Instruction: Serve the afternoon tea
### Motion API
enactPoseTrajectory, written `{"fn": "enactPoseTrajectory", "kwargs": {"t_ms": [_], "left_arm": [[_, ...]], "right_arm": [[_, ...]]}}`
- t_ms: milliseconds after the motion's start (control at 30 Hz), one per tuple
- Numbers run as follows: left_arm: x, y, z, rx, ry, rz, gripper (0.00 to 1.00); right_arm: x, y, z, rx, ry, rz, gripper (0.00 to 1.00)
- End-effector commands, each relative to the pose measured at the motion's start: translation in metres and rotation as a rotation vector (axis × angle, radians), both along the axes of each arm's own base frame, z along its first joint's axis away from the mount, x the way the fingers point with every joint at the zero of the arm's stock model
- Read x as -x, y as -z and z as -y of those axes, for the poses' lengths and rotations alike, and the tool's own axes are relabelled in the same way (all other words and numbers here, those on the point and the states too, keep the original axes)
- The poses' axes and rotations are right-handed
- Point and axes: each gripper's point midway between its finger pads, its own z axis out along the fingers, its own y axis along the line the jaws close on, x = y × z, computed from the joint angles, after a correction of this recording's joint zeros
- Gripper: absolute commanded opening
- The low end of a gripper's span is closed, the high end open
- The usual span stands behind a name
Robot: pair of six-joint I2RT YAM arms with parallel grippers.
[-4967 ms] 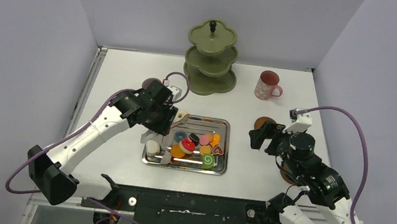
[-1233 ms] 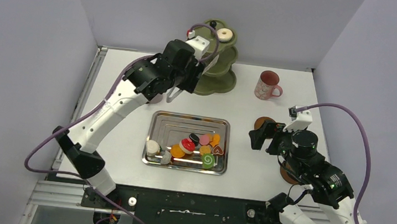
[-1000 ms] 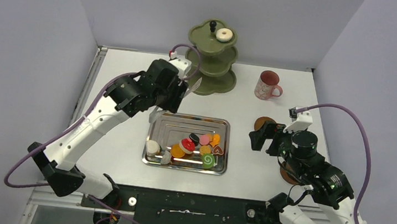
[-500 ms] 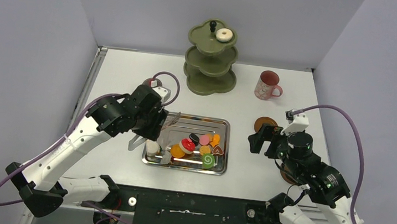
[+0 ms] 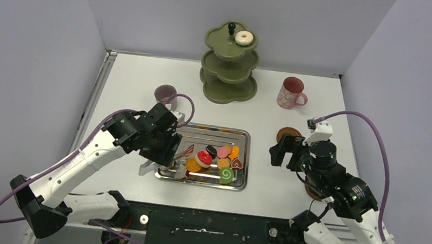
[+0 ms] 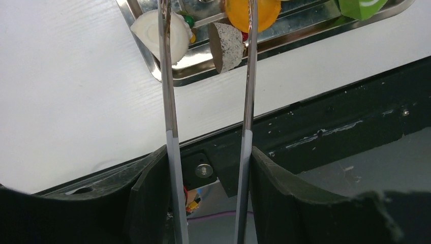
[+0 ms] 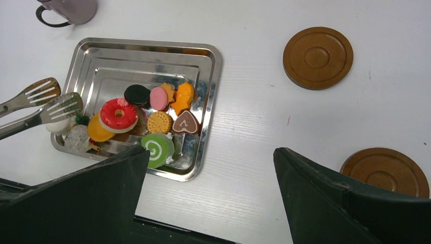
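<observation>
Table (image 5: 133, 83): left gripper (image 6: 208, 152) clamps tongs (image 6: 169, 101), tips cropped in wrist view.

One olive-green three-tier stand (image 5: 229, 69); one pink mug (image 5: 290, 93), one mauve mug (image 5: 165, 94); two brown round coasters (image 7: 317, 57); one rectangular shiny steel tray (image 7: 147, 61); one pair of metal tongs (image 7: 40, 109); roughly eleven small colourful toy sweets (image 7: 118, 115).

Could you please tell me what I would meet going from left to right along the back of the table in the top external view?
mauve mug → olive-green three-tier stand → pink mug
</observation>
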Motion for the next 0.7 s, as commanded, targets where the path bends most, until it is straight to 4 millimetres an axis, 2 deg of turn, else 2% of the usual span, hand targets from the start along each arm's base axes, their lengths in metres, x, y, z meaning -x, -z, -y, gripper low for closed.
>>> {"fn": "enactPoseTrajectory", "kwargs": {"t_ms": [0,167,367,667], "left_arm": [[0.018,-0.005,0.003,0.072,-0.003,-0.043,0.50],[0.034,0.002,0.009,0.123,0.021,-0.112,0.48],[0.045,0.011,0.003,0.066,0.040,-0.179,0.46],[0.048,0.021,0.002,0.044,0.056,-0.201,0.41]], "right_arm": [[-0.013,-0.012,-0.002,-0.001,0.011,0.058,1.00],[-0.012,-0.011,0.000,0.010,0.004,0.069,1.00],[-0.012,-0.016,0.005,0.034,0.014,0.075,1.00],[-0.015,-0.022,0.008,0.055,0.021,0.092,1.00]]}}
